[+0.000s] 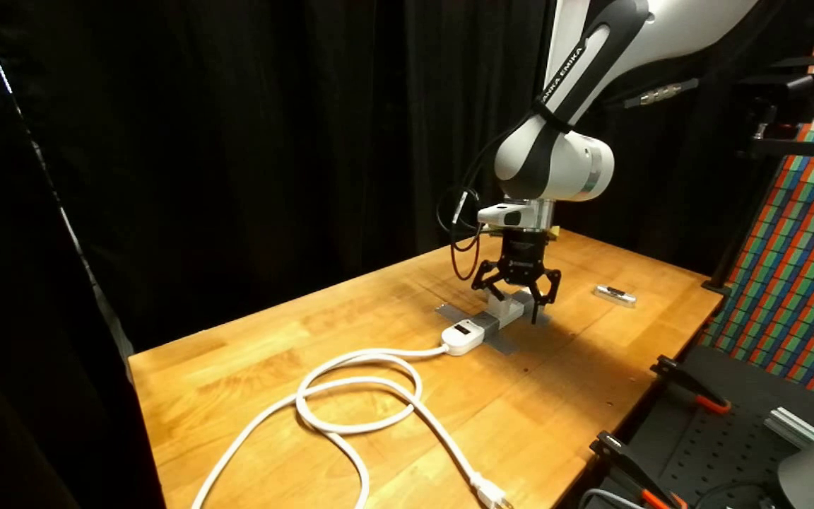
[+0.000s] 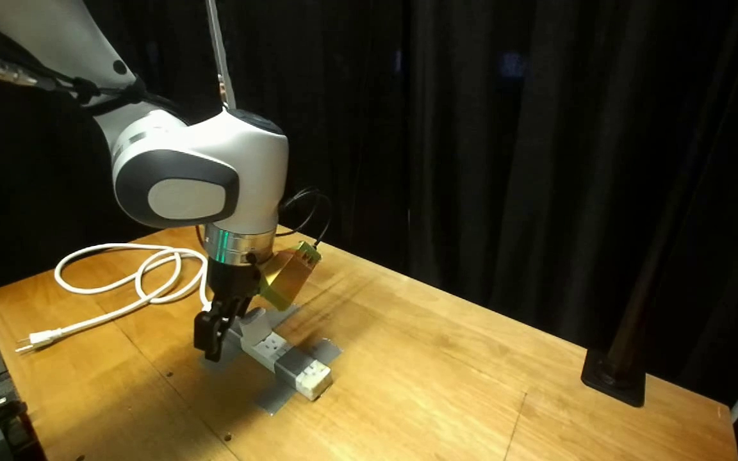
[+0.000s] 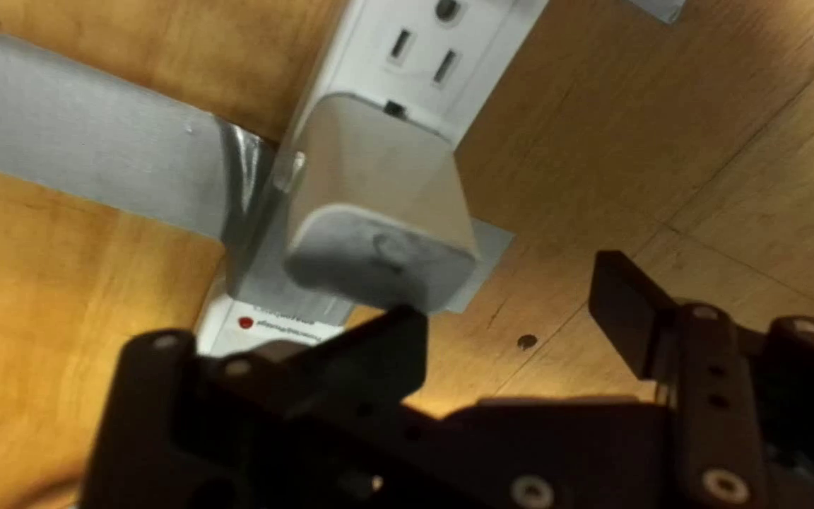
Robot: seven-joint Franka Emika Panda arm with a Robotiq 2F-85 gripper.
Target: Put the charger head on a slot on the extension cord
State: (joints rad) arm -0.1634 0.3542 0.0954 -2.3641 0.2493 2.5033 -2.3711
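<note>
The charger head (image 3: 386,177), a white rounded block, stands on top of the extension cord (image 3: 449,63) over one of its socket sections. Its prongs are hidden, so how deep they sit cannot be told. In an exterior view the block (image 2: 254,326) looks slightly tilted on the strip. My gripper (image 3: 509,322) is open, with bare wood showing between its fingers. It is off to one side of the charger head, one dark finger (image 3: 379,360) overlapping the block's near edge in the wrist view; contact is unclear. In an exterior view the gripper (image 1: 518,307) is low over the strip.
Grey tape (image 3: 110,134) straps the strip to the wooden table (image 1: 294,332). A thick white cable (image 1: 357,428) loops across the table to its plug (image 1: 490,491). A small pale object with a dark top (image 1: 615,294) lies beyond the gripper. Clamps (image 1: 689,382) grip the table's edge.
</note>
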